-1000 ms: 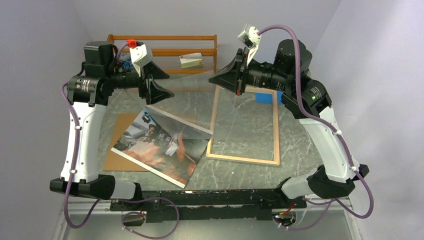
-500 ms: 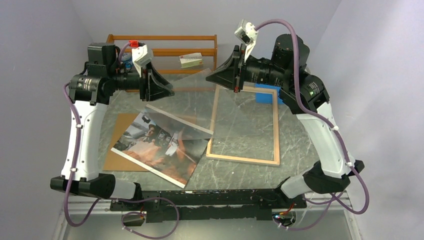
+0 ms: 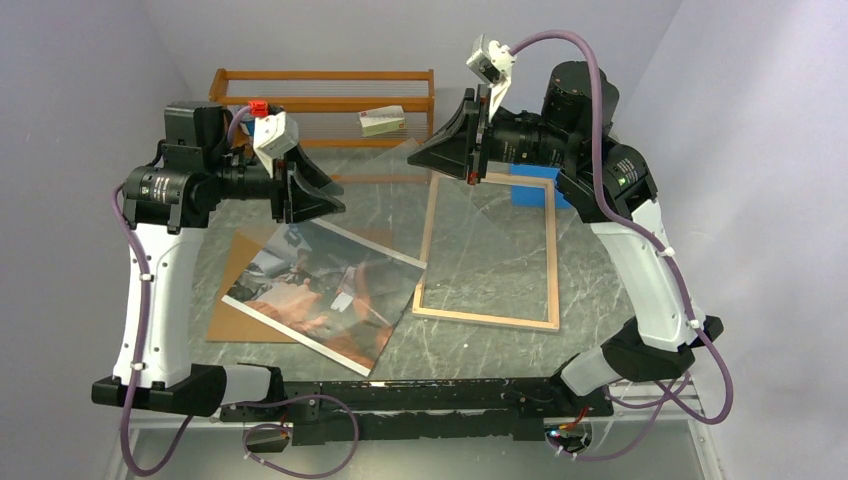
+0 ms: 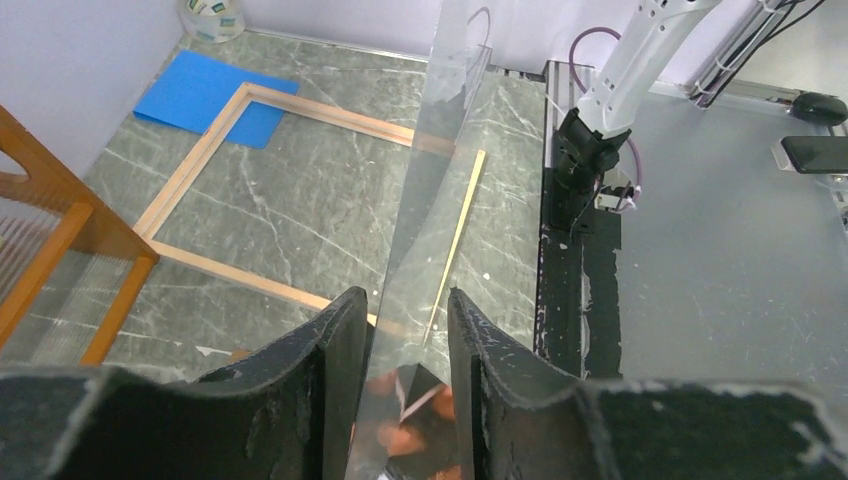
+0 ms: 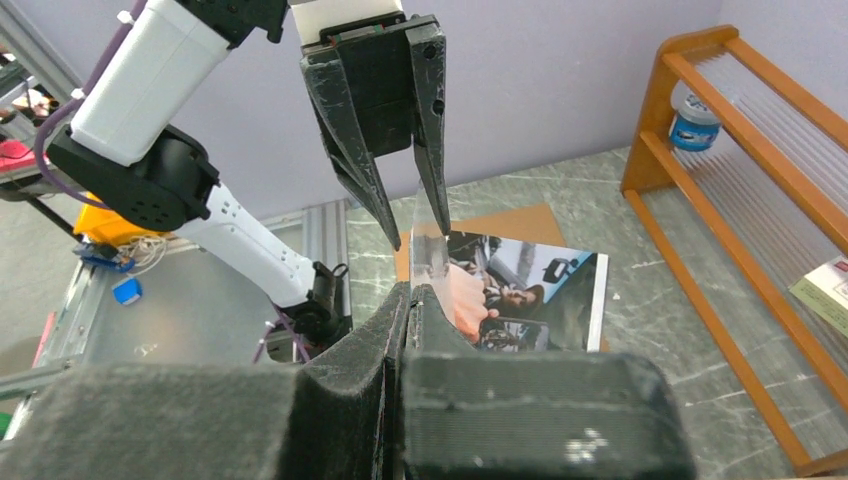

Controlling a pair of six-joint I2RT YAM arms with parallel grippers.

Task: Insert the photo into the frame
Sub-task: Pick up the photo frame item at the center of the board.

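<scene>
- Left gripper [image 3: 340,197] now sits slightly lower in the top view, jaws apart around the clear pane [image 4: 425,230]; right gripper [image 3: 412,163] clamps its upper-right corner.
- Photo [image 3: 320,295] lies left of the frame [image 3: 485,318], not yet inside.

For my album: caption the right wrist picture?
Right gripper pinching a clear pane, left gripper opposite, photo on the table below.

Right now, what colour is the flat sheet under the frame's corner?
The sheet is blue, clearest in the left wrist view.
</scene>
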